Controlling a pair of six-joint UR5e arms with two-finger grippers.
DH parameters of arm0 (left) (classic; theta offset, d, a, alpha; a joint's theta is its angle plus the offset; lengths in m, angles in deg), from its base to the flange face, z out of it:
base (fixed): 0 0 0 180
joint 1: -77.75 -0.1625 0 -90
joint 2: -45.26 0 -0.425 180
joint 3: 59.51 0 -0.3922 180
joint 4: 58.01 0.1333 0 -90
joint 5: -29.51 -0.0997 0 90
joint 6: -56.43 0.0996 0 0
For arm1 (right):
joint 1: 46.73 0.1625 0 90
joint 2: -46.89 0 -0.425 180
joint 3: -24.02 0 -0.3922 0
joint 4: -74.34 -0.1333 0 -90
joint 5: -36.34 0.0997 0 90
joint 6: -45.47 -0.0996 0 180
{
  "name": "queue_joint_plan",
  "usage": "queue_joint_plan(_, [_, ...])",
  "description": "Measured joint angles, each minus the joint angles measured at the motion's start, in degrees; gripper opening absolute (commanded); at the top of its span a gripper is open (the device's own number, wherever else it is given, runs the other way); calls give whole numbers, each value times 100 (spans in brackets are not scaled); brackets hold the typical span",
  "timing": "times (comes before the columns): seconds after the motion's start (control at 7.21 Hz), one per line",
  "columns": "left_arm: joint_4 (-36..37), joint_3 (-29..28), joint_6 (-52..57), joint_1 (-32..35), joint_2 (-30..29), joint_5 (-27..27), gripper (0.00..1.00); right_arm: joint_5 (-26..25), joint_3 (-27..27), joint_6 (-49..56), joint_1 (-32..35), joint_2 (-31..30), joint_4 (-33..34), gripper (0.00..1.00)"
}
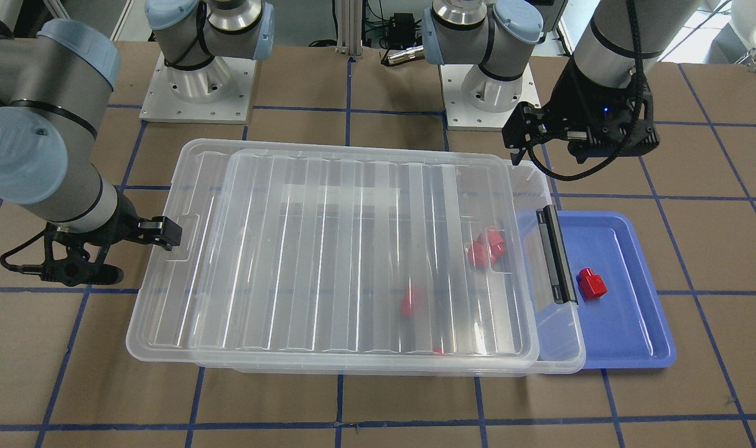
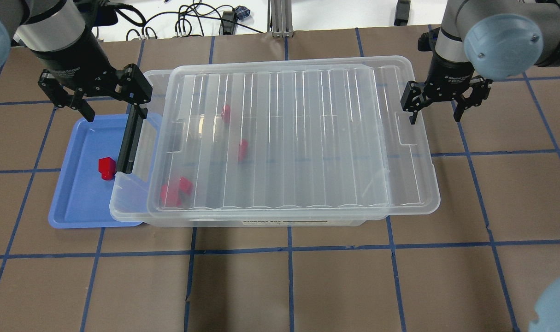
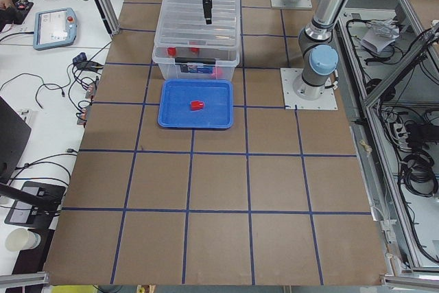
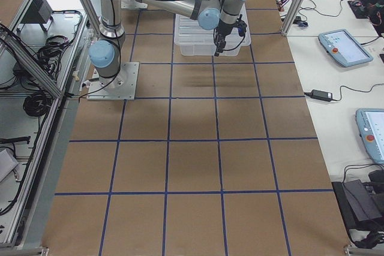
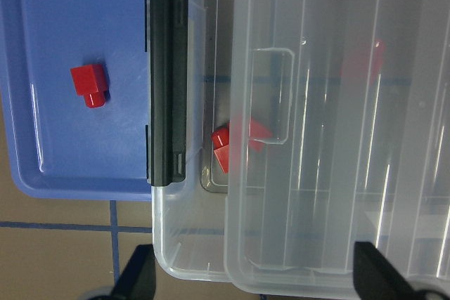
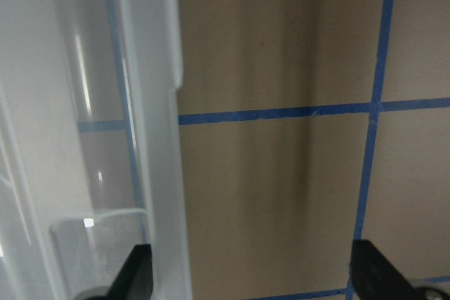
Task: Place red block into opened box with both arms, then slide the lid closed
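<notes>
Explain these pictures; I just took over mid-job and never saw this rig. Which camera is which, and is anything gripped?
Two robot arms work at a table. Two pictures look down on it, one from behind the robot, one facing it; two look along it from the ends; two come from wrist cameras. The left arm hovers by the blue tray, the right arm at the far end of the lid. Both have their jaws open and hold nothing. The lid covers most of the box, leaving a gap by its black bar. One red block lies on the tray; others lie inside the box.
</notes>
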State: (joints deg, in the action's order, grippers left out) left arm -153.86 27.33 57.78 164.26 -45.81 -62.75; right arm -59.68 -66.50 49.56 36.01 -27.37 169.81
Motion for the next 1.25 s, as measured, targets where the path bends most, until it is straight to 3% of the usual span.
queue_joint_plan(0.83, [10,0,-5,-8,-58,4,100,-364,11,1101,-798,-22,61,100])
queue_joint_plan(1.25, [14,15,-11,-10,-94,6,100,-399,23,1266,-886,-24,98,100])
